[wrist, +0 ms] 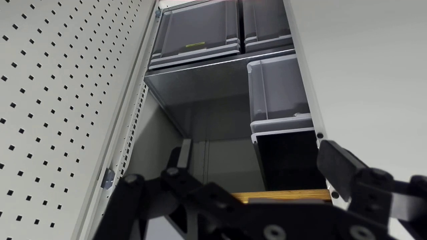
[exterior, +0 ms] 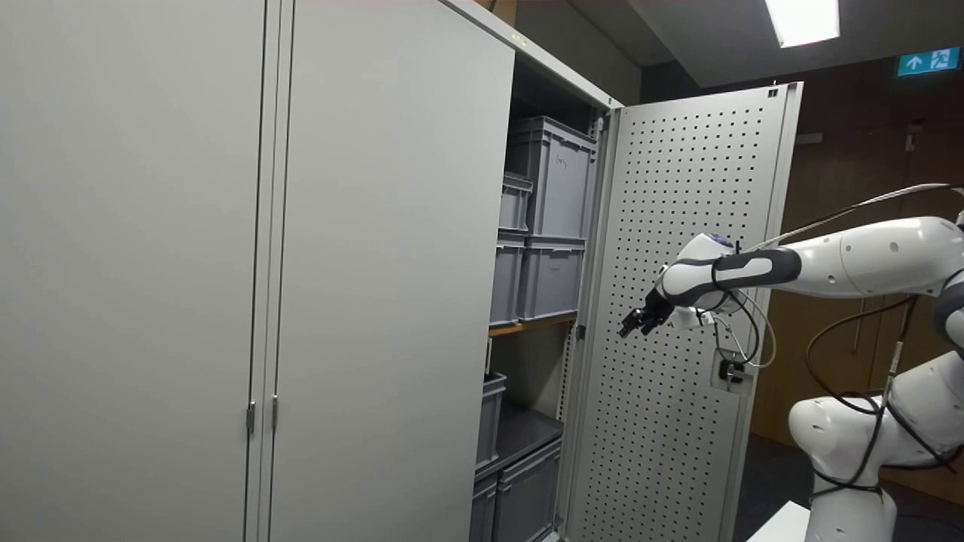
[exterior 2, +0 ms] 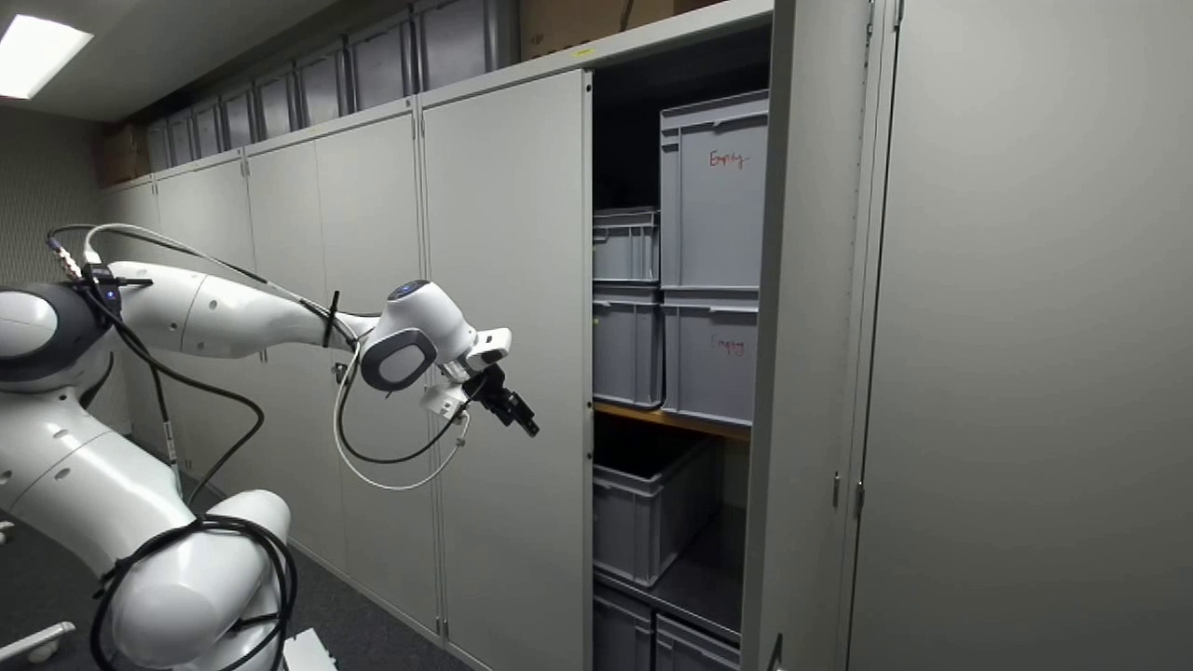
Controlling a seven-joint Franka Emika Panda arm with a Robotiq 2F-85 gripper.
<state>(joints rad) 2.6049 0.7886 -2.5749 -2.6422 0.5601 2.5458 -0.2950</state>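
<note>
My gripper is open with nothing between its fingers, in mid-air before an open grey cabinet; in the wrist view, which looks upside down, the gripper shows its jaws wide apart. Seen between and beyond them is a grey bin with a dark inside, on a metal shelf. That same bin sits in the middle compartment, partly hidden by a shut door. Beside the gripper stands the opened perforated door. No contact shows.
Grey bins, some marked "Empty" in red, are stacked on a wooden shelf. Lower bins stand under the metal shelf. Loose cables hang from the arm. A latch is on the perforated door. More shut doors flank the opening.
</note>
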